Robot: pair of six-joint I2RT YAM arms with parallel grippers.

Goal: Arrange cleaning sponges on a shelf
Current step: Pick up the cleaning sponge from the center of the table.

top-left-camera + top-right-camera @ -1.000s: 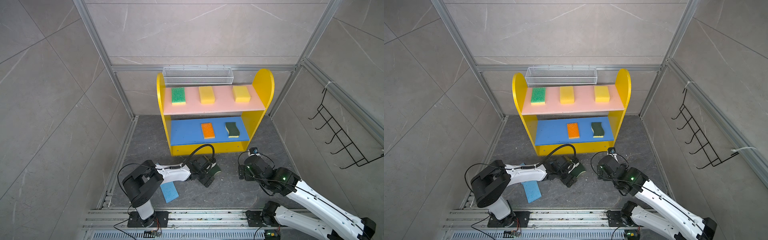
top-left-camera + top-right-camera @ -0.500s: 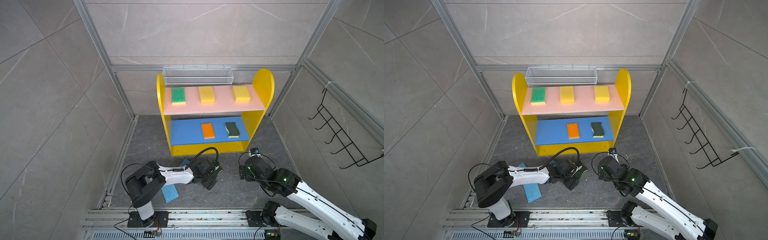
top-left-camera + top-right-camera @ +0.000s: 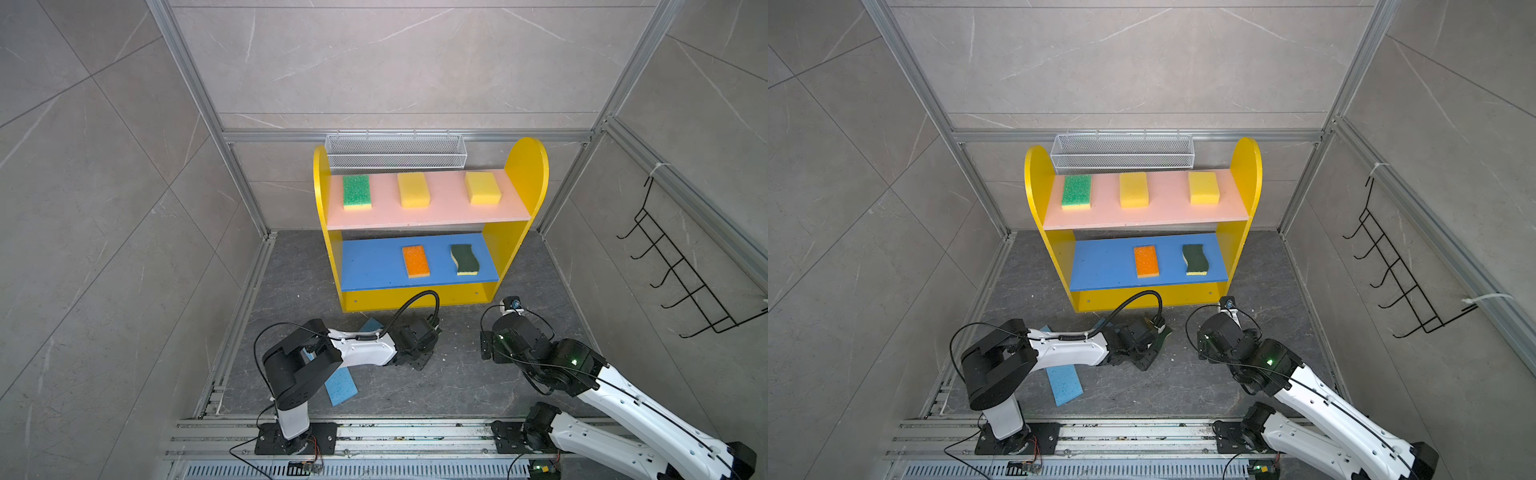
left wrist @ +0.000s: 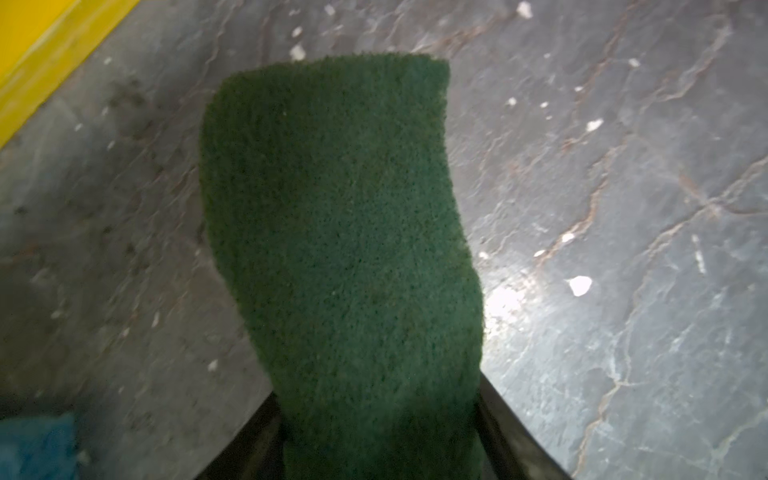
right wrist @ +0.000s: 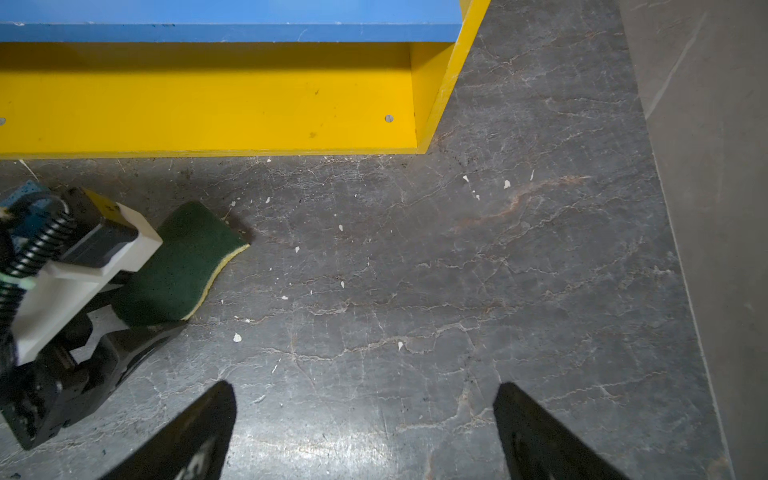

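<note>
Grey marbled floor (image 3: pixel 457 386) inside a tiled booth, with the shelf (image 3: pixel 528 174) standing at the back edge. Its pink upper board (image 3: pixel 440 216) has the bright-green-topped sponge (image 3: pixel 356 190) by the left end, one yellow block (image 3: pixel 412 189) about mid-board and the other yellow block (image 3: pixel 482 188) near the right end. Down on the blue lower board (image 3: pixel 370 266), the orange-topped sponge (image 3: pixel 416 261) sits around the middle and a dark-green wavy sponge (image 3: pixel 465 259) toward the right end, all apart from each other.

Now the fun bit: the left gripper (image 4: pixel 376 390) is low over the floor just in front of the shelf's yellow base, and its fingers sit tight against both long sides of the second wavy sponge (image 4: pixel 340 216), green face up. Can't tell if it's off the floor or not. Right gripper (image 5: pixel 365 386) is spread wide with nothing in it, over bare floor near the shelf's right front corner. A light-blue sponge (image 3: pixel 340 388) lies flat partly under the left arm, near the floor's front edge.
</note>
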